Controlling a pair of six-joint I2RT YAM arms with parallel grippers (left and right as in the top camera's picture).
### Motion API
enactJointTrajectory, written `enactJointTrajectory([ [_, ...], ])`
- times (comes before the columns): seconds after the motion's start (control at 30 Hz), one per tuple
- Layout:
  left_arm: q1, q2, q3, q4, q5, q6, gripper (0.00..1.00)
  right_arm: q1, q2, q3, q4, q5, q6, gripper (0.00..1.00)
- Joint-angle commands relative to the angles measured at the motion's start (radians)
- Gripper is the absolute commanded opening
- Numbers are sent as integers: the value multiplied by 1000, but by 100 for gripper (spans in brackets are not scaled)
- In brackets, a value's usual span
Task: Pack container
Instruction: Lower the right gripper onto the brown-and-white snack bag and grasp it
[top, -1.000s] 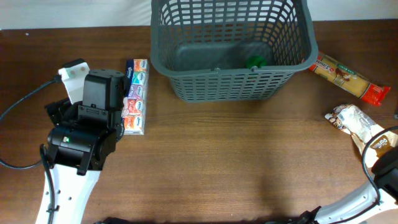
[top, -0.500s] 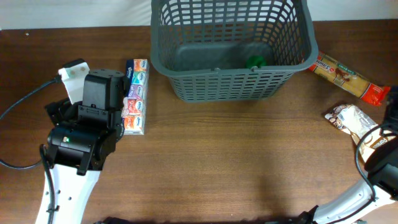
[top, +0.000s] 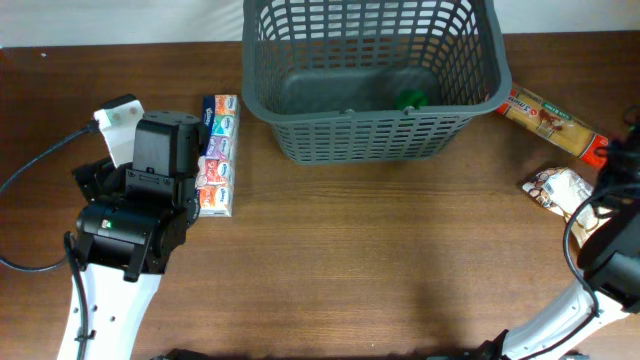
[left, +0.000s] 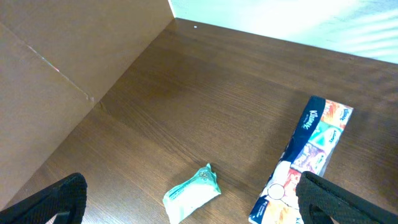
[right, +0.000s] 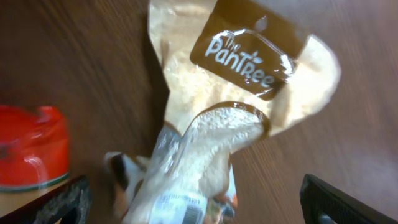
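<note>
Logging what I see on my screens, item by item.

1. Container: dark grey lattice basket at the far middle of the table, upright with its mouth facing up. Its long axis runs left to right in the overhead view, and its far side is cut off by the frame edge. A small green item lies on its base near the front right corner.

2. Strip of tissue packs: just left of the basket, apart from it, with its long axis running near to far.

3. Long pasta packet: right of the basket and angled, with its red end pointing away from the basket.

4. Rice bag: brown "Pantree" label, lying near the right table edge, nearer to me than the pasta.

5. Small pale green packet: on the wood left of the tissue strip, seen from the left wrist.

6. Left gripper: fingers spread wide, nothing between them, over the table beside the tissue strip.

7. Right gripper: fingers spread wide, nothing held, above the rice bag. I cannot tell whether it touches the bag.
</note>
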Motion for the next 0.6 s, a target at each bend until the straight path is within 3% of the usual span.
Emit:
enactJointTrajectory([
  [0.0,6,3,13,-2,-4,-10,100,-2,14,-56,53,-14,-23,99],
  [0.57,6,3,13,-2,-4,-10,100,-2,14,-259,314,-90,-60,99],
])
